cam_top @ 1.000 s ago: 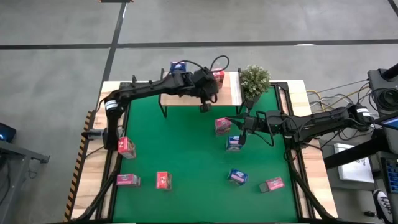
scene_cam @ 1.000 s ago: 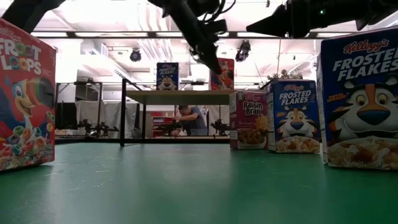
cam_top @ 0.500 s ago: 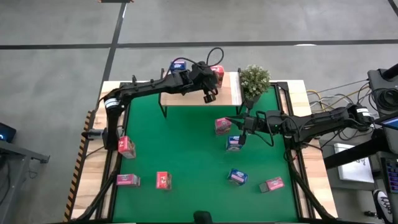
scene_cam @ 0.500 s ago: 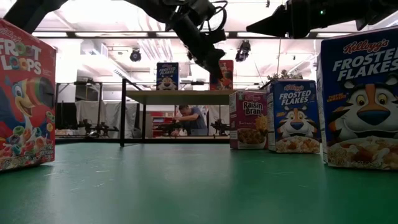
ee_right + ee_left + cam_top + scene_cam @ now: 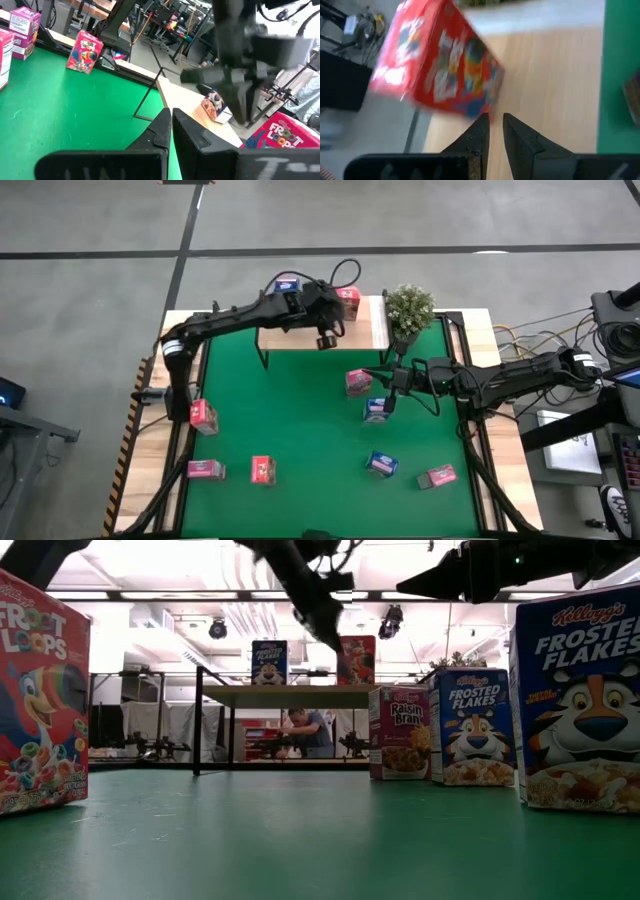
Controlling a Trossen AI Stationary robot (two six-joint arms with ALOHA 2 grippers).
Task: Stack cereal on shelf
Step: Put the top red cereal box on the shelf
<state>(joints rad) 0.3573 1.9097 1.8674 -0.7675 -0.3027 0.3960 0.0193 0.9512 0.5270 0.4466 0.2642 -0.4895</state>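
The shelf [image 5: 300, 338] is a light wooden board on black legs at the mat's far edge. A blue cereal box [image 5: 288, 284] and a red one [image 5: 349, 299] stand on it. My left gripper [image 5: 326, 340] hangs over the board just near of the red box [image 5: 437, 65], with its fingers shut. My right gripper [image 5: 388, 385] is shut and waits above the mat, between a pink box [image 5: 358, 382] and a blue box [image 5: 377, 410]. Its wrist view shows the shelf [image 5: 182, 97] and the left arm farther off. My left gripper [image 5: 495, 120] points its shut fingertips at the red box's lower corner [image 5: 487, 111], which stands on the board. Whether the fingertip [image 5: 481, 125] touches that corner, I cannot tell.
Several more boxes stand on the green mat: red ones [image 5: 203, 416] [image 5: 263, 469], pink ones [image 5: 206, 469] [image 5: 437, 476] and two blue ones [image 5: 381, 464]. A potted plant [image 5: 410, 310] stands right of the shelf. A person [image 5: 305, 730] sits in the room behind.
My left gripper has moved from the shelf's near edge toward the table's far edge over the board, rising a little, then shifted slightly left. The boxes on the shelf and my right arm have stayed where they were.
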